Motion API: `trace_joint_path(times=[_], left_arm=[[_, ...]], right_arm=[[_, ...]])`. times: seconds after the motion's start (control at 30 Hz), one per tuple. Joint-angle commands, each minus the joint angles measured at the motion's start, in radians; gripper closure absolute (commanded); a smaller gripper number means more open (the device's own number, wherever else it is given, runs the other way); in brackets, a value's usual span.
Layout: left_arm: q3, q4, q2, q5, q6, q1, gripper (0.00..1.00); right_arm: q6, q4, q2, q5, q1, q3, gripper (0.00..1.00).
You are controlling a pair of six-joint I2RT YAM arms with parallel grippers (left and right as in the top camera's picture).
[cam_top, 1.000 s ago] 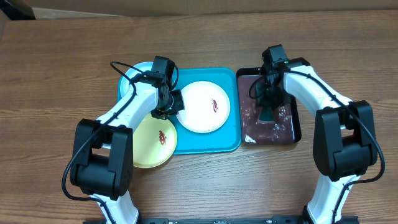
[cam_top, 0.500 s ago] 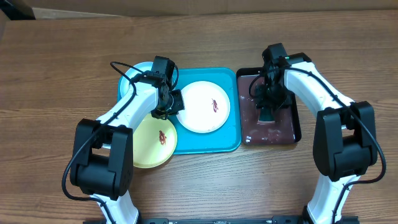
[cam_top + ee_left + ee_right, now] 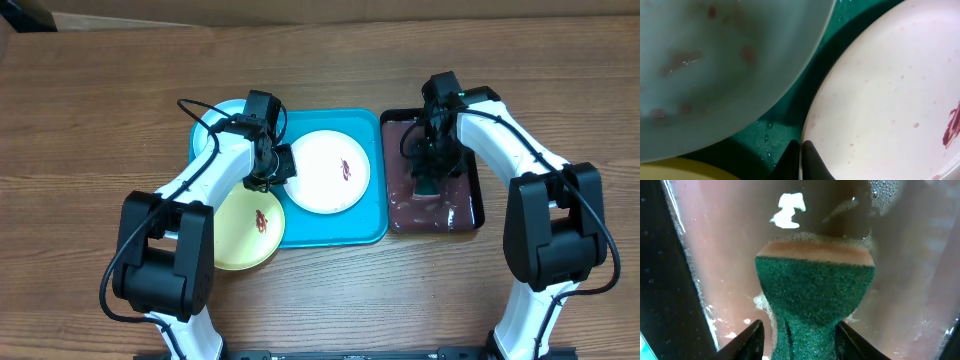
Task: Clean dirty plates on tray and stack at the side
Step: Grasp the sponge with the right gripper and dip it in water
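Overhead view, from left to right: the light blue plate (image 3: 715, 70) sits in the far left corner of the blue tray (image 3: 345, 228). The left arm hides most of it from above. The left wrist view shows faint red spots on it.

Just in front of it is the yellow-green plate (image 3: 248, 228). It hangs partly over the tray's edge onto the table (image 3: 90, 200), and it has a red smear in the middle.

Next comes the left pincer (image 3: 271, 170). Its 2 fingers are closed tight on the left rim of the white plate (image 3: 330, 172). This plate lies flat in the middle of the tray and has a red smear too.

To the right, touching the blue tray, is the black tray (image 3: 479, 205) with brown, bubbly water in it. The right pincer (image 3: 428, 168) is squeezing a green sponge (image 3: 815, 295) there, and the sponge's tip dips in the water.

So how far along is the job? I think it is just at the start. All 3 plates look dirty. All 3 are on the tray. I see 0 plates stacked at the side. The sponge looks like it is getting wet so it can wipe a plate, likely the white one. After that, wiping and stacking are left for all 3.

I can see no brand, label or writing anywhere.
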Motion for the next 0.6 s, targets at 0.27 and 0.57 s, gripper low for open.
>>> trace_joint_path(times=[0.27, 0.57], left_arm=[[0.013, 0.004, 0.003, 0.004, 0.019, -0.005, 0.95], [0.013, 0.005, 0.003, 0.004, 0.019, -0.005, 0.95]], right_arm=[[0.004, 0.056, 0.000, -0.016, 0.006, -0.066, 0.58], [0.003, 0.042, -0.003, -0.007, 0.006, -0.040, 0.96]])
